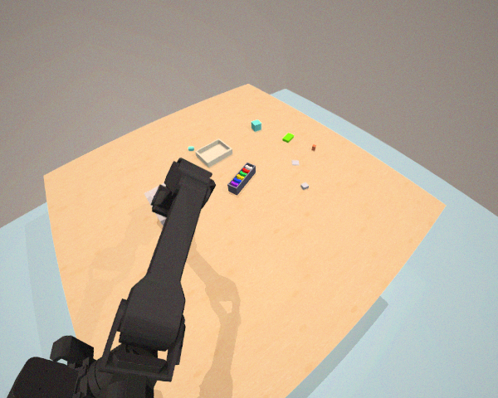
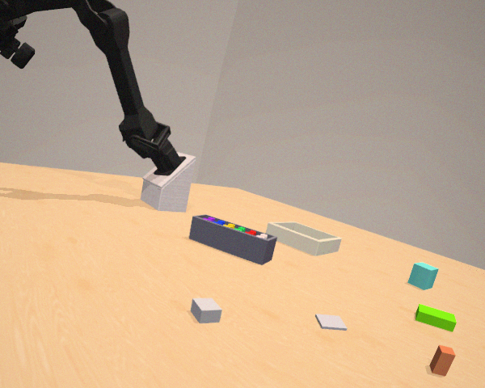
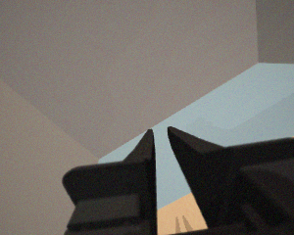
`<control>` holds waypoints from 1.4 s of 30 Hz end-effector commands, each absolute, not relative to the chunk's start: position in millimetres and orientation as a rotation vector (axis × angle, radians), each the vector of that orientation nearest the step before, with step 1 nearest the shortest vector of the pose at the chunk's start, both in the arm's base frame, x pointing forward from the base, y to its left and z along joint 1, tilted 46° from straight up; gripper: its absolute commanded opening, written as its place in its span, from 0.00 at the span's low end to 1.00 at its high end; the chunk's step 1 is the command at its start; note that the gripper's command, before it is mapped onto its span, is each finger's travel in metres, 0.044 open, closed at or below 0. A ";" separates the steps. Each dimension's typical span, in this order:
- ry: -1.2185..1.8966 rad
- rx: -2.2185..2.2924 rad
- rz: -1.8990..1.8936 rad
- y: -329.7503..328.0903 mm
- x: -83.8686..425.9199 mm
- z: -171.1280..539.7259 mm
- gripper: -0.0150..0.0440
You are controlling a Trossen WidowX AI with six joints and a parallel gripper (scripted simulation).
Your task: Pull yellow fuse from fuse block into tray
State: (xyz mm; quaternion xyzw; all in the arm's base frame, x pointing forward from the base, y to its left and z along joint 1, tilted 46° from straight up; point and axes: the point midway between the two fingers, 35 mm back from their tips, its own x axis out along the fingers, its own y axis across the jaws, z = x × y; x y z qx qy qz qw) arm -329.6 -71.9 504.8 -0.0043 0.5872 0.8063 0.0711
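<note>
The yellow fuse (image 1: pixel 239 177) (image 2: pixel 229 225) sits in the dark fuse block (image 1: pixel 235 190) (image 2: pixel 230 245), between the blue and green fuses. Purple, red and white fuses are in the same row. The beige tray (image 1: pixel 209 162) (image 2: pixel 303 245) stands beside the block and holds nothing that I can see. My gripper (image 3: pixel 160 131) is open by a narrow gap, with nothing between its fingertips in the wrist view. It is well away from the fuse block, on the purple fuse's side. Its fingertips cannot be made out in the top and exterior views.
A pale slanted block (image 1: pixel 153 194) (image 2: pixel 174 196) is under the arm's base, partly hidden by the arm. A small cyan piece (image 1: pixel 191 148) lies by the tray. A teal cube (image 1: pixel 256 125) (image 2: pixel 422 276), green bar (image 2: pixel 435 318), orange block (image 2: pixel 442 360) and grey block (image 2: pixel 206 310) are farther off.
</note>
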 end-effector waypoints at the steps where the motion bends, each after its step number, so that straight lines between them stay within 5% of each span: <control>1: 1.654 -0.196 2.598 -119.8 -325.9 486.8 0.38; 15: 0.888 -0.860 3.397 -306.2 -211.0 413.0 0.38; 25: -0.115 -1.078 3.914 -371.9 -67.9 361.4 0.38; 35: -1.708 -0.817 4.035 -373.5 81.3 292.7 0.38; 42: -3.263 -0.012 3.317 -329.8 177.1 226.5 0.38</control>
